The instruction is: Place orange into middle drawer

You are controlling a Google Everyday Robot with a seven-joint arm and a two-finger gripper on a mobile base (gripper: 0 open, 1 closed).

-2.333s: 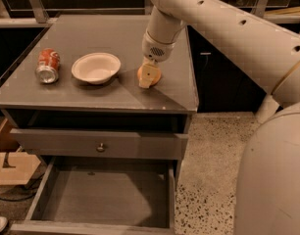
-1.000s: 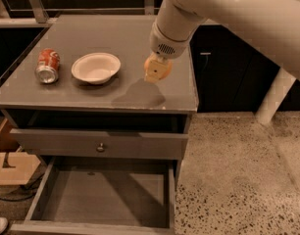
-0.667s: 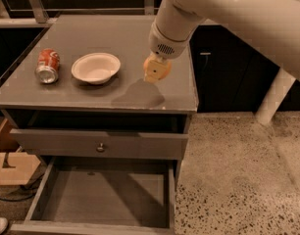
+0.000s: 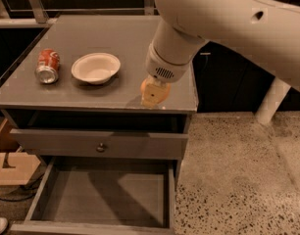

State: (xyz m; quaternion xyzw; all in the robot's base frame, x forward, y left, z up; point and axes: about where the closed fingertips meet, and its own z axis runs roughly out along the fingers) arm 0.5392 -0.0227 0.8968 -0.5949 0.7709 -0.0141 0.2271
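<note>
My gripper (image 4: 154,96) hangs from the big white arm over the front right part of the cabinet top (image 4: 115,38). It is shut on the orange (image 4: 164,94), whose orange skin shows on both sides of the cream fingers. The orange is held just above the top's front edge. The middle drawer (image 4: 106,195) is pulled out wide open below, at the lower left of the gripper. Its flat grey floor is bare. Above it sits the drawer with a small round knob (image 4: 101,147), pulled out only a little.
A white bowl (image 4: 95,67) and a red soda can (image 4: 46,66) lying on its side are on the left of the cabinet top. A cardboard box (image 4: 10,166) stands on the floor at the left. Speckled floor lies to the right.
The arm has lifted the orange off the cabinet top and carried it forward to the front edge, nearer the camera. The bowl, the can and the drawers have not moved.
</note>
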